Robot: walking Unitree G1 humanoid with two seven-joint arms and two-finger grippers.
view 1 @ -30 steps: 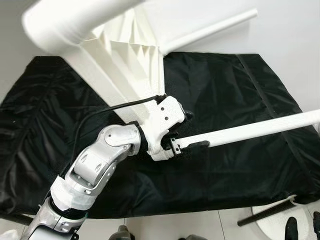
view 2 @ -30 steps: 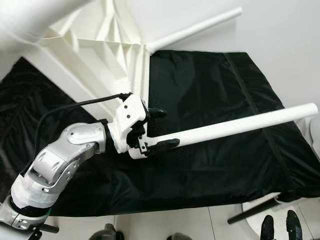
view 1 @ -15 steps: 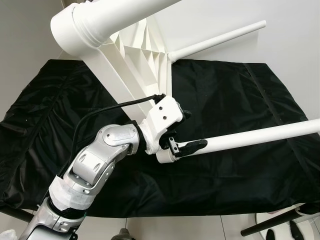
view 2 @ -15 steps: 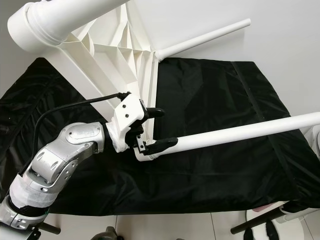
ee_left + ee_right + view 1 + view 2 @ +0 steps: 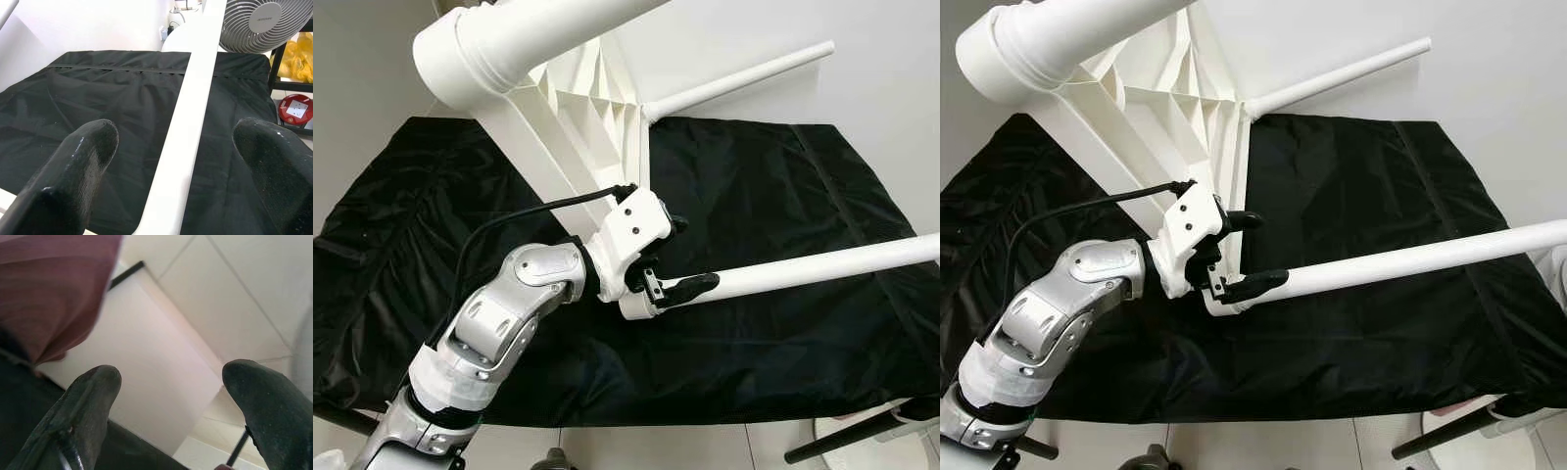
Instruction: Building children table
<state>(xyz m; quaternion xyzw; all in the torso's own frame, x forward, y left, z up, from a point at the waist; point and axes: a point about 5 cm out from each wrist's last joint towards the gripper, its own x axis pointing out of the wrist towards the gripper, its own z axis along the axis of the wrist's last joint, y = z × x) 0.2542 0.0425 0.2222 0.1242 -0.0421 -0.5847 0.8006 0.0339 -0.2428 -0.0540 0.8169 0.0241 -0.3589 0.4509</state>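
Long white table leg (image 5: 803, 270) between spread left gripper (image 5: 680, 257) jaws over black cloth (image 5: 754, 186).

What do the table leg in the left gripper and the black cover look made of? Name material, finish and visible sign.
Table leg, between the left gripper's jaws: probably plastic or painted wood; smooth, uniform, seamless white. Black cover: thin fabric, probably synthetic, with a faint sheen, creases and a stitched seam.

The black cloth (image 5: 783, 196) is seen from high above by both eye views. It is seen close up by the left wrist view. The right wrist view seems pointed at pale floor.
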